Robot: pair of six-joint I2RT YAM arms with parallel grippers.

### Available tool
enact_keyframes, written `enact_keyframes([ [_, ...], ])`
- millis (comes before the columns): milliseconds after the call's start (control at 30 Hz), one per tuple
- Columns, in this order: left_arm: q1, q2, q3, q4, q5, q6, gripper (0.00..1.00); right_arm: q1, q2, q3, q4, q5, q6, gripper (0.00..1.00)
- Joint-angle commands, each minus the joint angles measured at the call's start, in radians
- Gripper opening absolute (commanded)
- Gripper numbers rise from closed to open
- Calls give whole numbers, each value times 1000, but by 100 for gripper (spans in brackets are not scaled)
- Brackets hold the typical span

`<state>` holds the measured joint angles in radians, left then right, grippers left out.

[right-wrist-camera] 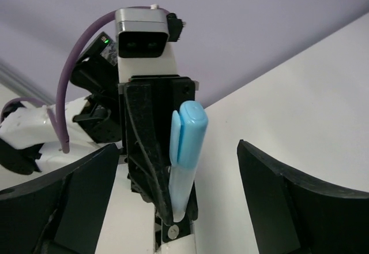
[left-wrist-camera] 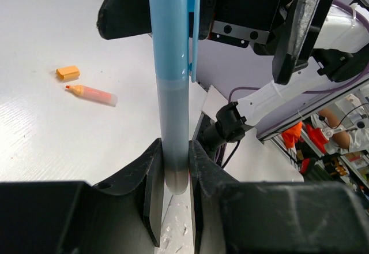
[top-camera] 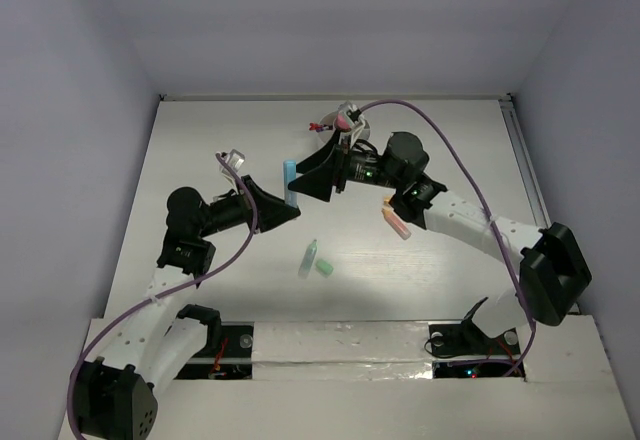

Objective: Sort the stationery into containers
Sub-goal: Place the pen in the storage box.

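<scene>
White tabletop [top-camera: 430,280] — your left gripper [left-wrist-camera: 174,170] pinches blue highlighter [left-wrist-camera: 173,92], right gripper [right-wrist-camera: 179,161] gapes around it; green pieces [top-camera: 324,268], orange marker [top-camera: 397,224] beside it unsorted.

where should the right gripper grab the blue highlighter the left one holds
Take the light blue plastic highlighter by its capped end. The left gripper is shut on the grey barrel end, so only the cap half sticks free. The open right gripper faces that end: come in from the side, across the pen, probably closing the jaws on the cap, one finger on the clip side.
</scene>
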<state>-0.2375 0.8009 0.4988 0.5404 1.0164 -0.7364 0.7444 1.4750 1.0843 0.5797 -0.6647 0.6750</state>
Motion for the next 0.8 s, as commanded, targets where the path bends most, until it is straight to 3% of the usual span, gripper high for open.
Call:
enact_keyframes([
  [0,3,-5,-2,44,11,22,0,-2,24,55,100,-64,37,87],
  [267,3,4,-3,49,16,23,0,-2,88,85,154,-111,96,72],
  [467,3,20,-3,53,42,19,0,-2,108,65,239,-92,139,50],
  [667,-6,17,-3,38,44,28,0,-2,142,69,304,-93,182,54],
  [700,-6,15,-3,36,44,29,0,-2,143,68,304,-92,182,38],
  [767,-6,14,-3,30,42,32,0,-2,140,66,302,-93,184,21],
])
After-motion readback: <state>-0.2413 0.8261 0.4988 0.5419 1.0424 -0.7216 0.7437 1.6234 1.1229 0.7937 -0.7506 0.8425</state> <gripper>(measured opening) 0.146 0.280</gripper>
